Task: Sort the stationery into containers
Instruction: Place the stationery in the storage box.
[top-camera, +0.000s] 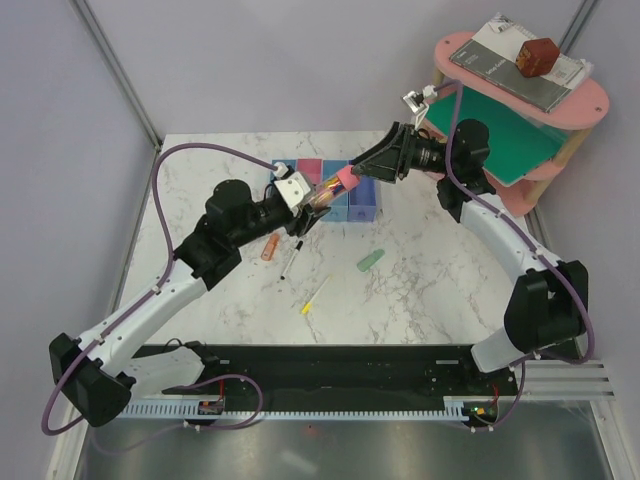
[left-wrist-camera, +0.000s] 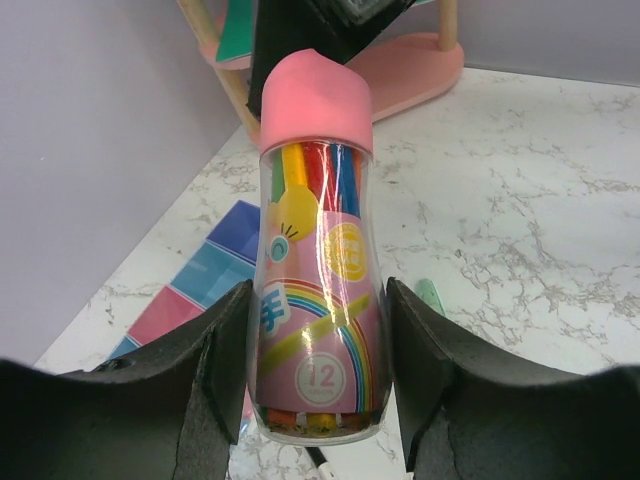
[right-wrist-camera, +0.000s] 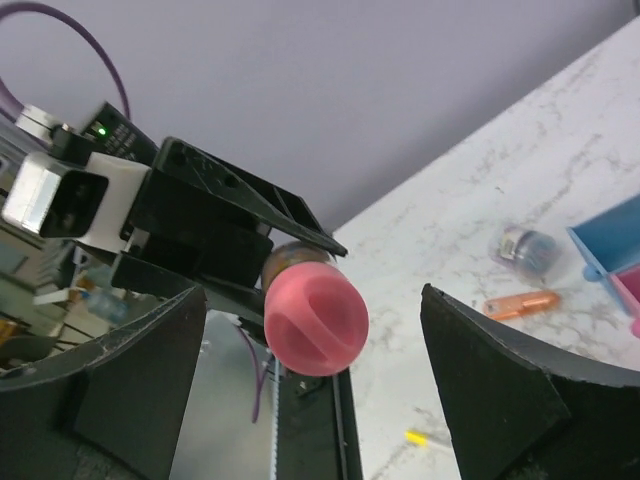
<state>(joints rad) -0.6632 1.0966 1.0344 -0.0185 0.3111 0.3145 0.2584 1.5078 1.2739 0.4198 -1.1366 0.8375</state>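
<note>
My left gripper is shut on a clear bottle of coloured pens with a pink cap, held above the table in front of the row of bins. In the left wrist view the bottle sits between both fingers. My right gripper is open, its fingers either side of the pink cap without touching it. On the table lie an orange highlighter, a black-white pen, a yellow pencil and a green highlighter. A grey sharpener lies near a blue bin.
A pink round shelf with books and a brown cube stands at the back right, close behind the right arm. Purple walls enclose the left and back. The marble table's near edge meets a black rail.
</note>
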